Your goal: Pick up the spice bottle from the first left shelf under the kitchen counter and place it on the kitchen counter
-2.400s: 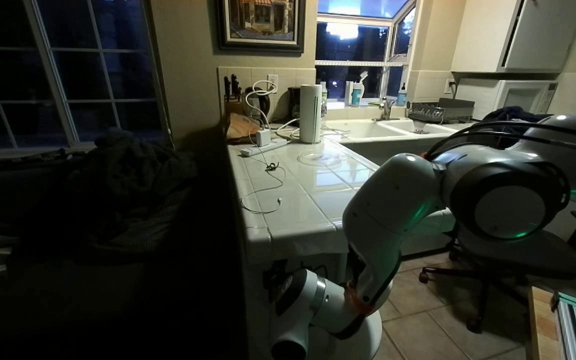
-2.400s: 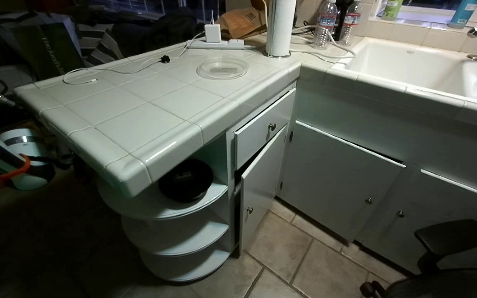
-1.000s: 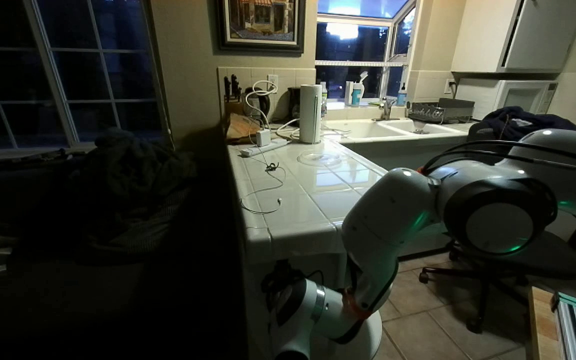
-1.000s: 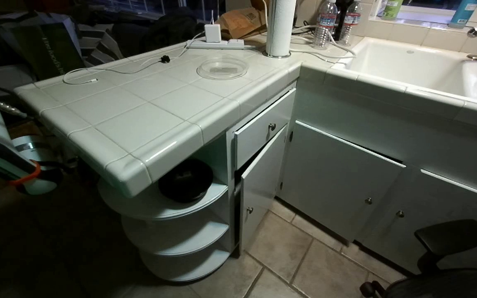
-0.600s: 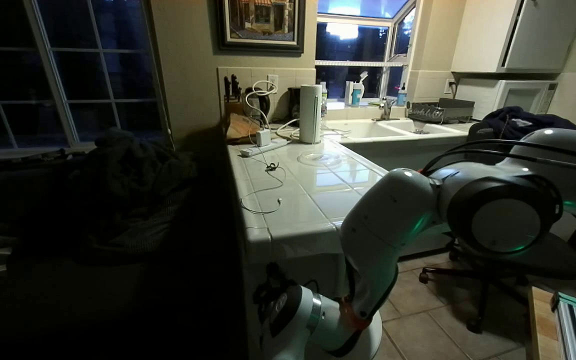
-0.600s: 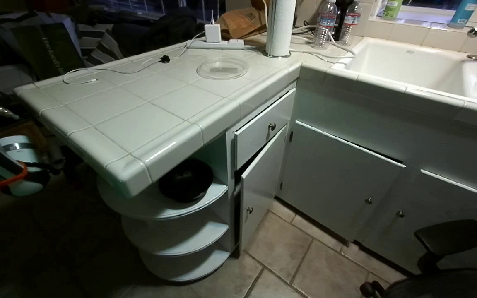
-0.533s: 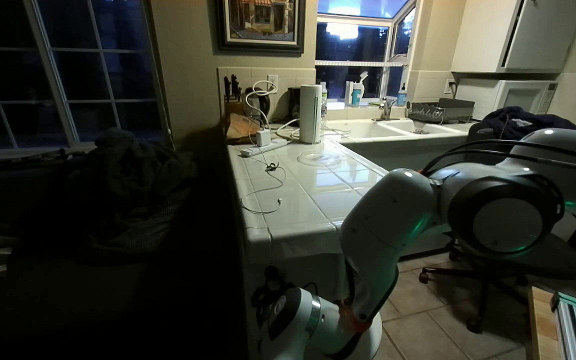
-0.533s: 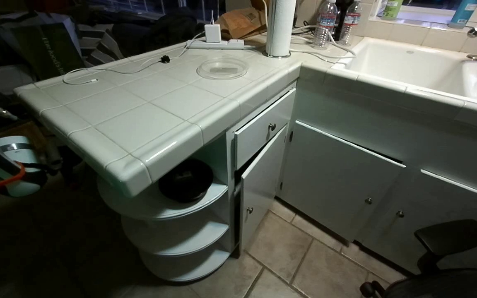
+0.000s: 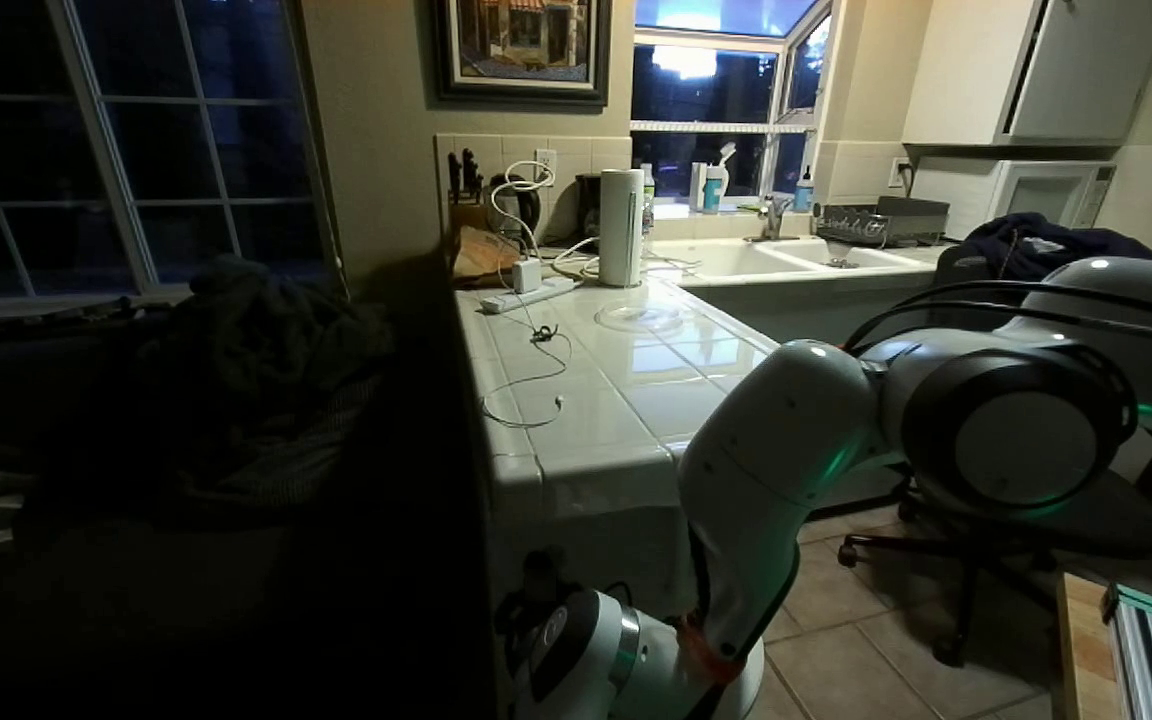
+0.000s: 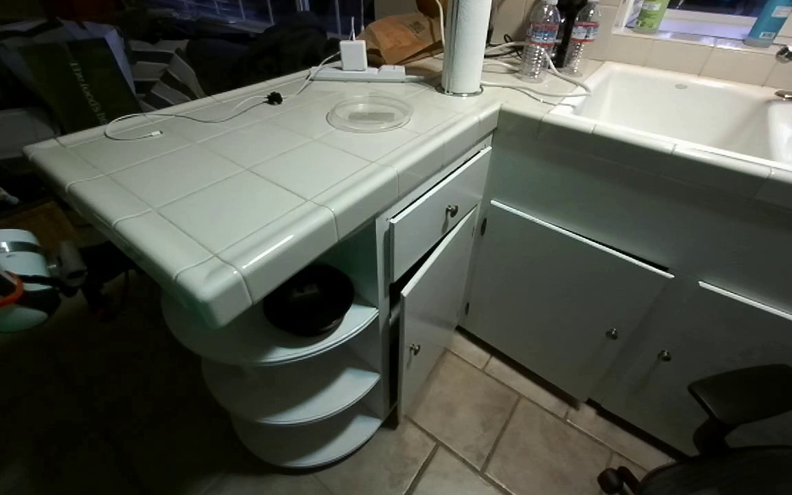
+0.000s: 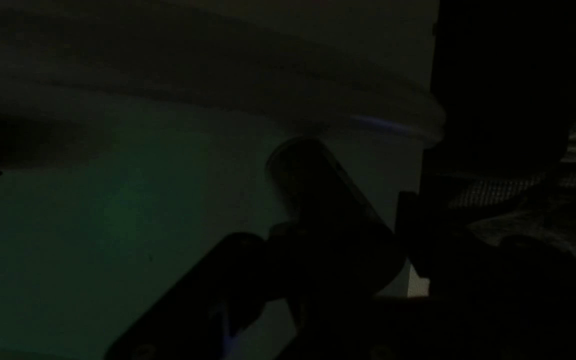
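Very dark in the wrist view, the spice bottle (image 11: pixel 318 185) shows as a slanted cylinder. My gripper (image 11: pixel 343 225) is shut on it, one finger at either side; label and cap are too dim to read. In an exterior view the gripper (image 9: pixel 528 600) is a dark shape beside the end of the kitchen counter, below its top; the bottle cannot be made out there. The kitchen counter (image 10: pixel 231 185) has white tiles and rounded edges. Curved shelves (image 10: pixel 279 347) stand under its end. Above the bottle in the wrist view runs a pale rounded edge (image 11: pixel 248 75).
On the counter lie a thin cable (image 10: pixel 217 118), a clear round lid (image 10: pixel 368 115), a power strip (image 10: pixel 361 73) and a paper towel roll (image 10: pixel 463 48). A black round object (image 10: pixel 310 299) sits on the upper shelf. A cabinet door (image 10: pixel 434 309) stands ajar. An office chair (image 9: pixel 1036 510) is behind the arm.
Over the last second my wrist has moved lower and to the left in both exterior views, away from the counter's end. Things on the counter have not moved.
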`<act>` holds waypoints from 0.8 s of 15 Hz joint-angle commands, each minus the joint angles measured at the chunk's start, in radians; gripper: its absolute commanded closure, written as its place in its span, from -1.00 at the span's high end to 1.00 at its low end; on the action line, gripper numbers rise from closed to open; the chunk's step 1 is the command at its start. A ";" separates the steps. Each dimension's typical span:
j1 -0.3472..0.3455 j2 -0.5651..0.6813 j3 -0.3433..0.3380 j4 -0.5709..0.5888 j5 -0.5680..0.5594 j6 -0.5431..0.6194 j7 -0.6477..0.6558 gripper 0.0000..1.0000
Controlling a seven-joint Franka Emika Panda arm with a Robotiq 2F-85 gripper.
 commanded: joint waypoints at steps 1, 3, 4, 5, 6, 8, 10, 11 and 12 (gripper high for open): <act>0.001 -0.008 -0.006 -0.013 0.012 0.028 0.019 -0.60; -0.001 -0.010 -0.006 -0.016 0.014 0.024 0.027 -0.60; -0.003 -0.012 -0.007 -0.018 0.015 0.021 0.034 -0.60; -0.002 -0.014 -0.010 -0.021 0.016 0.014 0.037 -0.60; -0.004 -0.019 -0.011 -0.027 0.015 0.012 0.043 -0.60; -0.007 -0.037 -0.014 -0.045 0.016 0.003 0.057 -0.60; -0.006 -0.056 -0.018 -0.064 0.015 -0.011 0.064 -0.60; -0.005 -0.063 -0.019 -0.071 0.015 -0.019 0.067 -0.60; -0.003 -0.071 -0.020 -0.078 0.015 -0.026 0.070 -0.60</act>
